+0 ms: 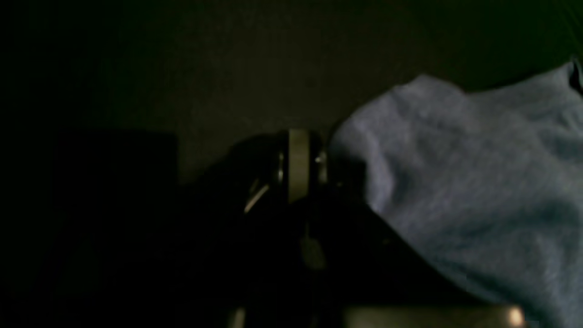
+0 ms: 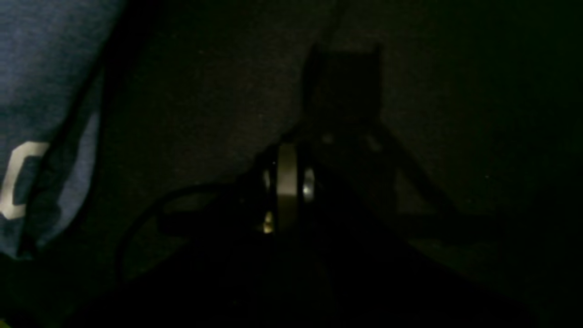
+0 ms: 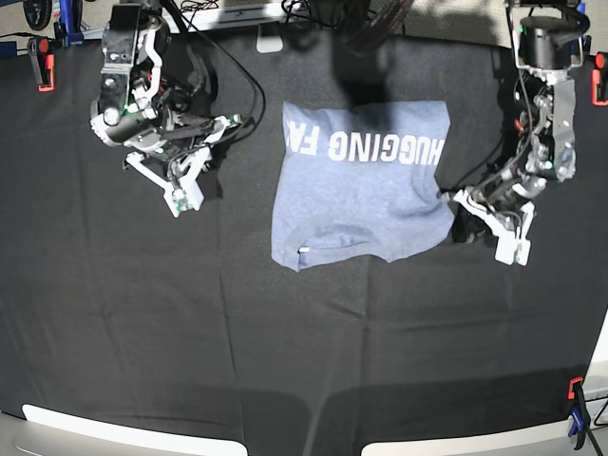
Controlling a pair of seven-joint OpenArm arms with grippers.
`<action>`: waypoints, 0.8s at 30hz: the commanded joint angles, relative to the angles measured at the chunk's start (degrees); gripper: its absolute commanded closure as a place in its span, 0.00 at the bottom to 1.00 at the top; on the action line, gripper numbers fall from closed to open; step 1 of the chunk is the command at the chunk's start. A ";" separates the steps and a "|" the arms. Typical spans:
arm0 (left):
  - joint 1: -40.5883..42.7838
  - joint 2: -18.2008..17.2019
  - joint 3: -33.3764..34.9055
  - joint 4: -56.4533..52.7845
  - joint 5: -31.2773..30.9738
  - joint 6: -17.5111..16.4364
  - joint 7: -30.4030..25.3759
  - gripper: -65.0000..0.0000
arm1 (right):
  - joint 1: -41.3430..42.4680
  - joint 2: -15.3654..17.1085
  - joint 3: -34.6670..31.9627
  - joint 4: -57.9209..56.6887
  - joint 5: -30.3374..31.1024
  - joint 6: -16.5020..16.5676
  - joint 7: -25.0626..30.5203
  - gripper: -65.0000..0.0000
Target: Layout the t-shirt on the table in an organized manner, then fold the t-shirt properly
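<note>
The light blue-grey t-shirt [image 3: 361,185] lies folded into a rough rectangle on the table [image 3: 142,323], its white block lettering facing up near the far edge. In the base view my left gripper [image 3: 518,252] hovers over the black cloth just right of the shirt's near right corner, shut and holding nothing. My right gripper [image 3: 180,202] sits well left of the shirt, also shut and empty. The dark left wrist view shows the t-shirt [image 1: 478,182] bulging at right. The right wrist view catches the t-shirt [image 2: 41,68] with one white letter at far left.
Orange clamps [image 3: 44,59] [image 3: 598,81] grip the cloth at the far corners, and a clamp [image 3: 577,418] stands at the near right edge. Cables and stands [image 3: 237,14] crowd the far edge behind the table.
</note>
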 commanded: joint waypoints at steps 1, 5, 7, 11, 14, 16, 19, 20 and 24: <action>-1.73 -0.70 -0.26 0.94 -0.96 -0.35 -1.40 1.00 | 0.55 0.28 0.09 0.94 0.57 0.04 1.11 1.00; -2.54 -1.66 -0.28 2.12 -1.14 -0.37 -1.01 1.00 | 0.55 0.28 0.37 1.31 0.57 0.02 2.93 1.00; -1.73 -2.67 -0.28 4.74 -2.78 -0.37 0.92 1.00 | 0.50 0.28 0.92 2.54 0.57 0.02 2.95 1.00; 3.30 -5.46 -0.44 13.60 -5.46 -0.31 1.84 1.00 | -0.63 0.28 4.17 7.54 2.95 0.02 2.95 1.00; 9.03 -5.86 -2.60 20.98 -5.42 0.35 2.47 1.00 | -3.23 0.26 8.52 12.52 7.13 0.04 2.69 1.00; 13.49 -5.57 -4.87 25.59 -5.90 0.59 2.47 1.00 | -5.35 0.26 11.85 15.43 8.85 0.04 2.03 1.00; 20.63 -5.40 -8.76 31.54 -8.68 0.55 3.45 1.00 | -9.07 0.26 16.90 18.36 11.50 0.09 0.70 1.00; 23.12 -5.38 -9.97 33.27 -9.40 0.52 4.20 1.00 | -10.38 0.26 18.47 19.06 12.61 0.15 0.11 1.00; 32.83 -5.38 -13.97 37.97 -9.79 0.52 4.83 1.00 | -15.74 0.15 24.17 20.63 17.64 1.60 -2.27 1.00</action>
